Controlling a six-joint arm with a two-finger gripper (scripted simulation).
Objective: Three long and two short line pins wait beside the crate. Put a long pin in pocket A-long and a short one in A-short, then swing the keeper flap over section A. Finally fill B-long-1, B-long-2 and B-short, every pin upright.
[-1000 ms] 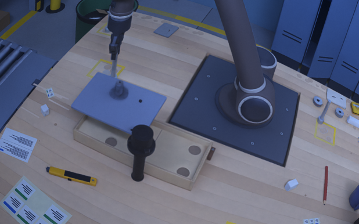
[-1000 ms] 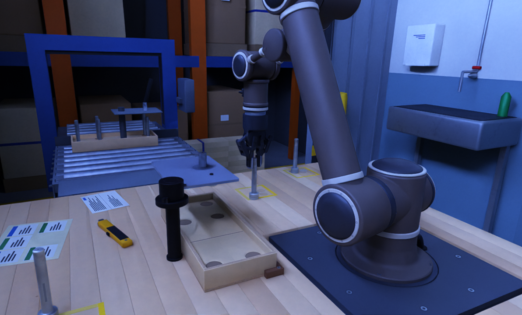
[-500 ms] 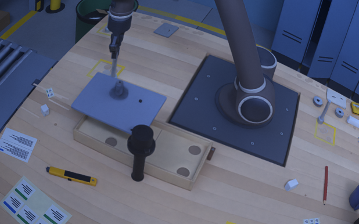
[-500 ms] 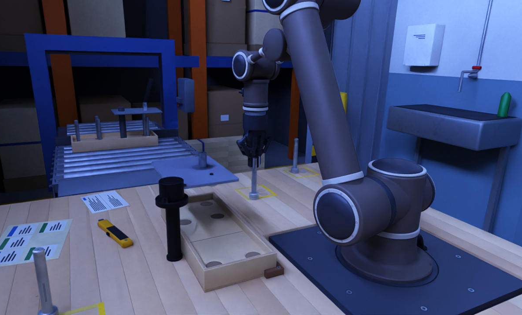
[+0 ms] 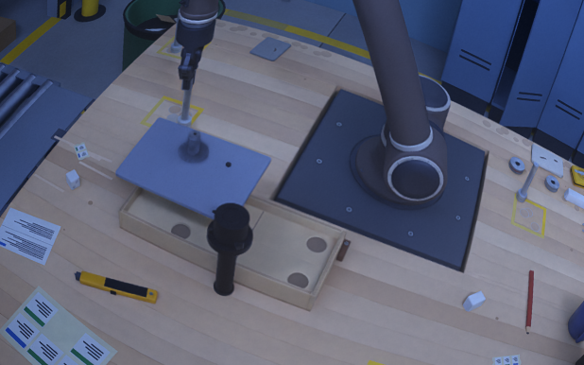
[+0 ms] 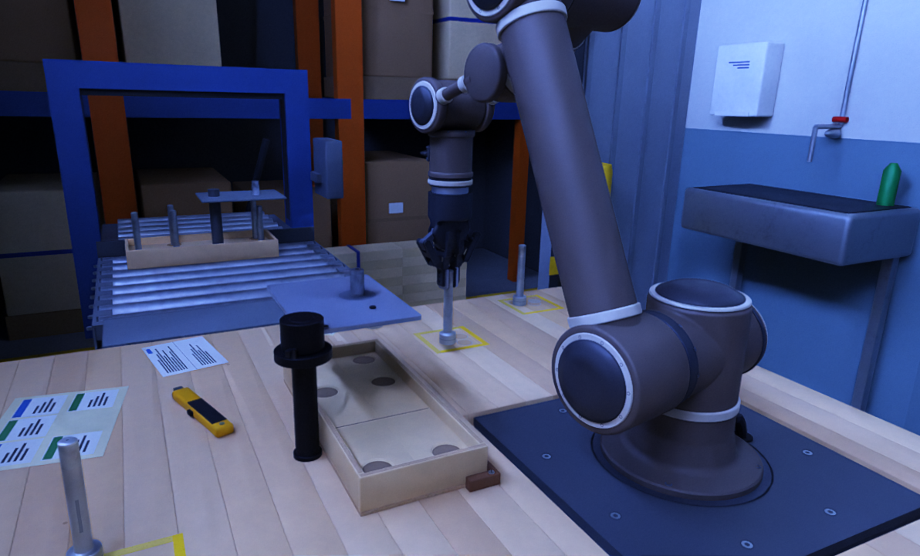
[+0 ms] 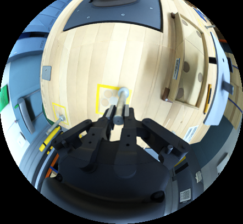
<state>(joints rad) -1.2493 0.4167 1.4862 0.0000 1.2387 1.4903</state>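
Observation:
A long grey pin hangs upright slightly above a yellow-outlined square just beyond the far side of the shallow wooden crate. My gripper is closed around the top of that pin, straight above it. The blue keeper flap with its small knob is swung out over the crate's far left end. The round pockets in the crate floor are empty. Another long pin stands in a farther yellow square, and one stands at the near table edge.
The arm's dark base plate lies right of the crate. A black post stands against the crate's near side. A yellow utility knife and printed sheets lie on the near left; small tools crowd the far right edge.

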